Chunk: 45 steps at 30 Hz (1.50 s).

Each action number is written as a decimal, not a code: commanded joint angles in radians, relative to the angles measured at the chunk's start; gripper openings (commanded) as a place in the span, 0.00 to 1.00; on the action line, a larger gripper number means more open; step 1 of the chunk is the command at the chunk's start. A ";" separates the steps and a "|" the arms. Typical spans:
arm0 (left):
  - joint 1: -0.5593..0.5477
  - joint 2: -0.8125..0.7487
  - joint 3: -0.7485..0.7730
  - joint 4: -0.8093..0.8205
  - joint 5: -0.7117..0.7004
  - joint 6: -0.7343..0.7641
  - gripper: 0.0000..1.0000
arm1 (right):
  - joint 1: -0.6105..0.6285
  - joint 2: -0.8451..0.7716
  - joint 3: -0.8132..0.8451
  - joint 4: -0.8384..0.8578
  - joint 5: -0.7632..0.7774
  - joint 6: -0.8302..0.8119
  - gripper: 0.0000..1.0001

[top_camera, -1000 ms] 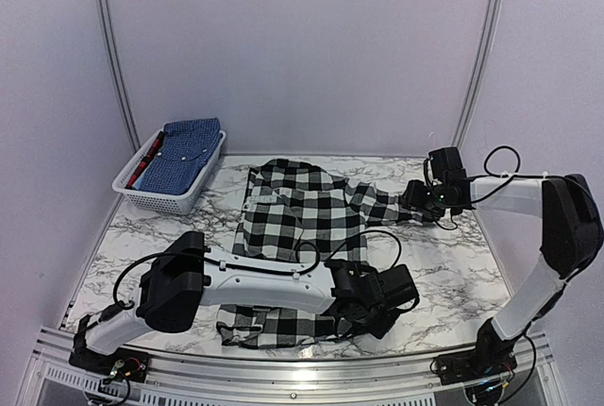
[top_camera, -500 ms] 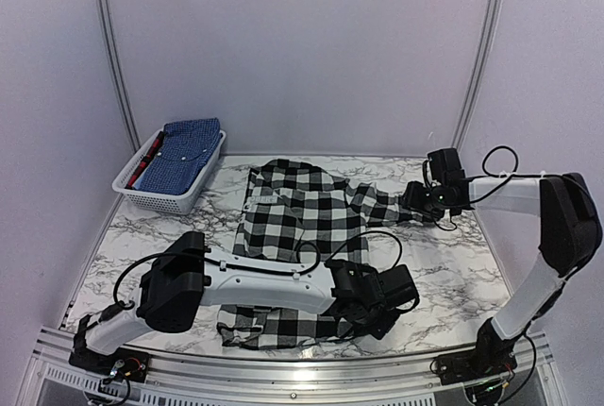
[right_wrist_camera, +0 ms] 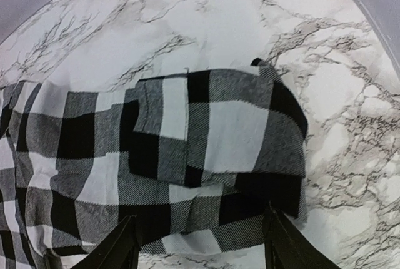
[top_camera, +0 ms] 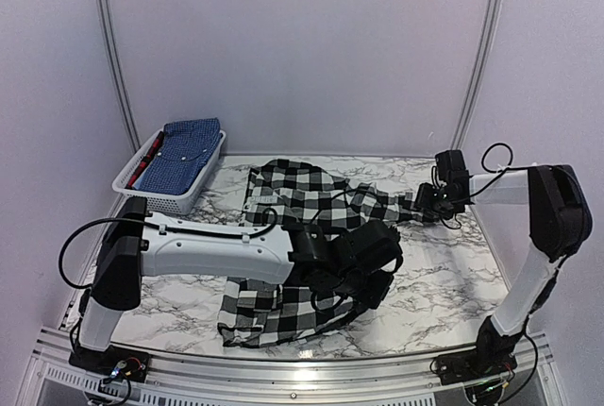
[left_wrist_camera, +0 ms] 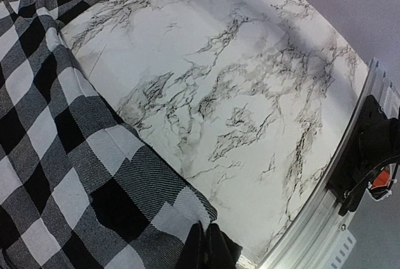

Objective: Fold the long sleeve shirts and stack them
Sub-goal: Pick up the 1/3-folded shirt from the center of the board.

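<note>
A black-and-white checked long sleeve shirt [top_camera: 293, 203] lies spread over the middle of the marble table. My left gripper [left_wrist_camera: 209, 243] is shut on a corner of its hem [left_wrist_camera: 187, 209], held well above the table; from the top view this gripper [top_camera: 363, 269] sits over the shirt's lower right part. One sleeve reaches right to my right gripper [top_camera: 422, 203]. In the right wrist view the folded cuff [right_wrist_camera: 219, 119] lies between the spread fingers of that open gripper [right_wrist_camera: 200, 244]. A second, blue shirt [top_camera: 184, 153] lies folded in the basket.
A white slotted basket [top_camera: 142, 194] stands at the back left with something red beside the blue shirt. Bare marble [top_camera: 444, 274] shows to the right of the shirt. The metal front rail [left_wrist_camera: 325, 231] and the right arm's base [left_wrist_camera: 369, 156] are near my left gripper.
My left gripper has shut on the hem corner and moved back and up with it, lifting the shirt's lower edge. The right gripper has moved a little to the right.
</note>
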 commanded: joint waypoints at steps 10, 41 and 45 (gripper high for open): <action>0.036 -0.077 -0.137 0.134 0.076 -0.058 0.00 | -0.066 0.138 0.174 -0.011 0.197 -0.075 0.63; 0.027 -0.179 -0.412 0.492 0.042 -0.207 0.00 | 0.113 0.055 0.322 -0.066 0.242 -0.026 0.00; 0.023 -0.274 -0.576 0.627 -0.046 -0.300 0.00 | 0.178 0.021 0.396 -0.082 0.186 -0.027 0.00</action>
